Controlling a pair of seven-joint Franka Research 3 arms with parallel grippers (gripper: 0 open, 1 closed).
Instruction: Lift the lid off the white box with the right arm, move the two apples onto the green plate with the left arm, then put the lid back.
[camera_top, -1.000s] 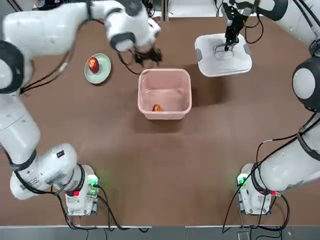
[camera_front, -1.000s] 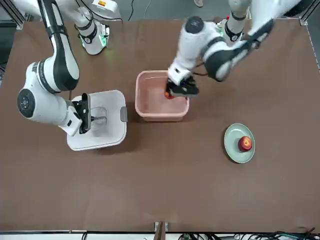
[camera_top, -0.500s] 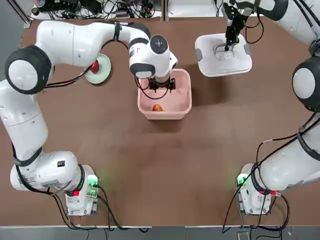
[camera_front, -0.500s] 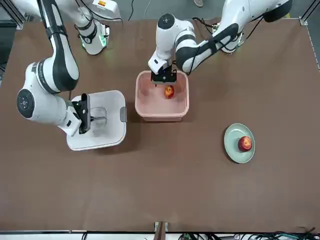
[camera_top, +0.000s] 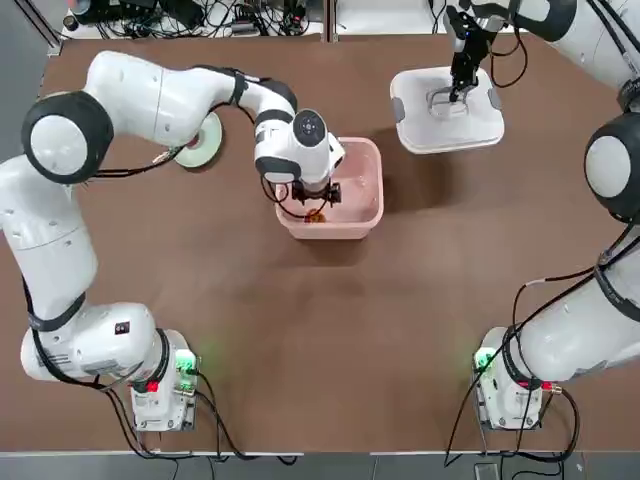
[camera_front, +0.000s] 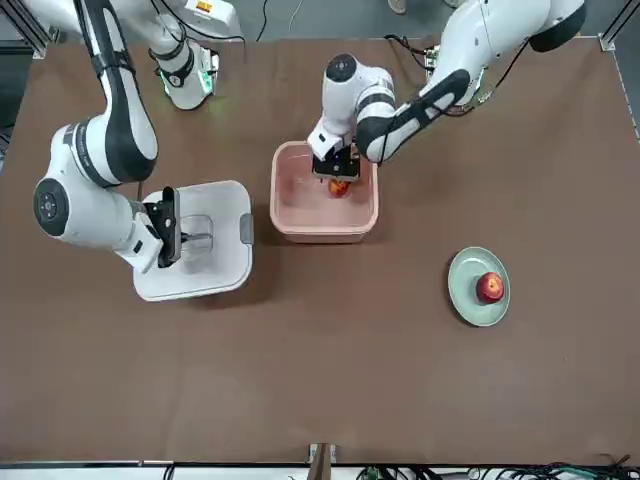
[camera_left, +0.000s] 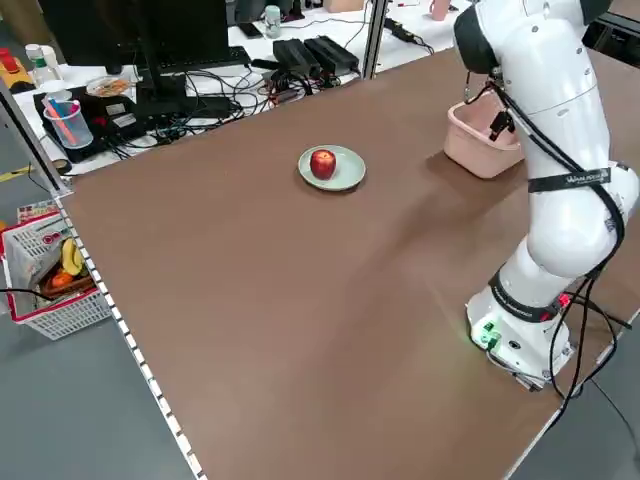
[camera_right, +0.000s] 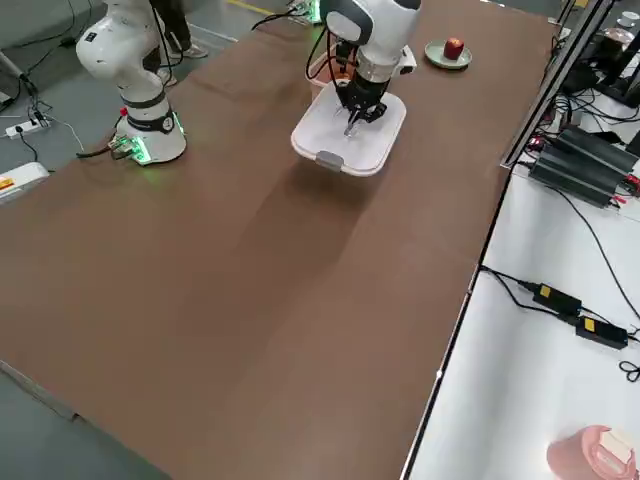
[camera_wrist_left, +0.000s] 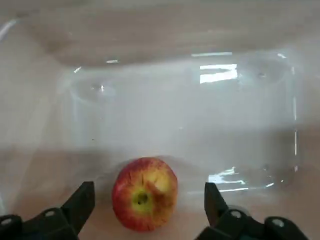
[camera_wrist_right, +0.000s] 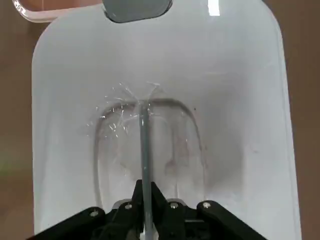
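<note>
Hovering over the pink-walled white box (camera_front: 322, 215), my left tool (camera_wrist_left: 150, 207) has its two fingers spread, pinching nothing, and between them but farther down, on the box's floor, sits one red apple (camera_wrist_left: 144, 194) with its yellow patch showing! From the top view I can barely make that apple out, tucked partly behind my own tool, and the front view gives me only a piece of it too. My right tool (camera_wrist_right: 145, 200), off beside the box, is pressed together on the upright handle (camera_wrist_right: 145, 150) of the lid (camera_front: 205, 250). In the front view the tool covers part of that handle, and whether the lid hangs clear of the bench (camera_front: 330, 370) or touches it, I cannot tell. Farther out, on my left arm's side, the green plate (camera_front: 470, 268) carries the other apple (camera_front: 490, 288), plain to see from the front, while from the top my left arm (camera_top: 150, 95) hides that apple and cuts off much of the plate. In the right side view, the box peeks out only in scraps behind my right arm (camera_right: 365, 40) and the lid.
</note>
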